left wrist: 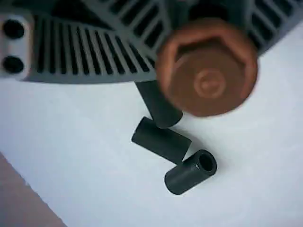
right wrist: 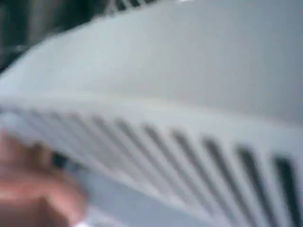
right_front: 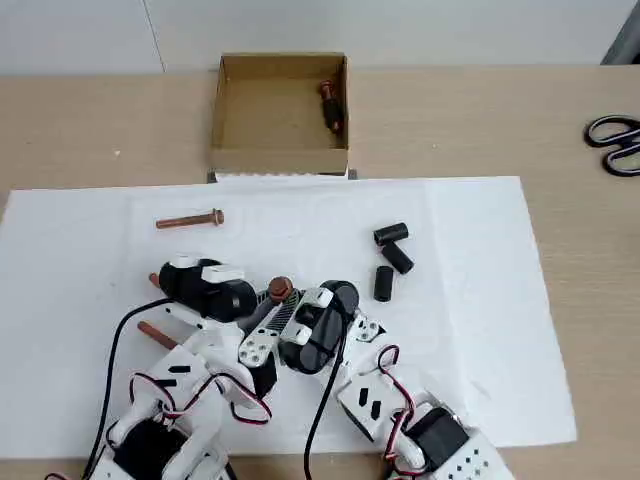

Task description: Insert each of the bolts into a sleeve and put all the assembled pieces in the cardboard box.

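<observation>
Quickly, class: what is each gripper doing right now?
Left gripper: cannot be told; a bolt sits right at it.
Right gripper: cannot be told.

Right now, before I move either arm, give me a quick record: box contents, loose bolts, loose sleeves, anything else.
box: brown cardboard box beyond the white paper sheet, holding one copper bolt in a black sleeve
loose sleeves: three short black cylindrical sleeves, clustered on the paper
loose bolt: long copper bolt lying flat, away from the sleeves
raised bolt: copper hex-head bolt between left arm and right arm
other: dark scissors off the paper
</observation>
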